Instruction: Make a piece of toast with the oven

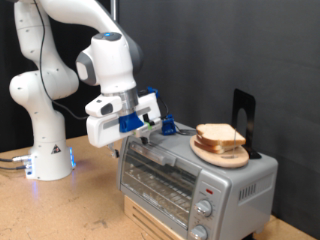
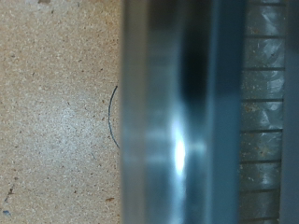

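The gripper (image 1: 148, 128) sits at the top front edge of the oven (image 1: 195, 180), by its door; its fingers are open and grasp nothing. The two slices of bread rest beyond it on a wooden plate (image 1: 222, 155) atop the oven, apparently untouched.

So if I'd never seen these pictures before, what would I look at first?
Probably the big white robot arm, bending down so its claw sits at the top front edge of the silver oven. Next, the two slices of bread on a round wooden plate on top of the oven, toward the exterior view's right. The wrist view is filled by a blurry, shiny metal bar.
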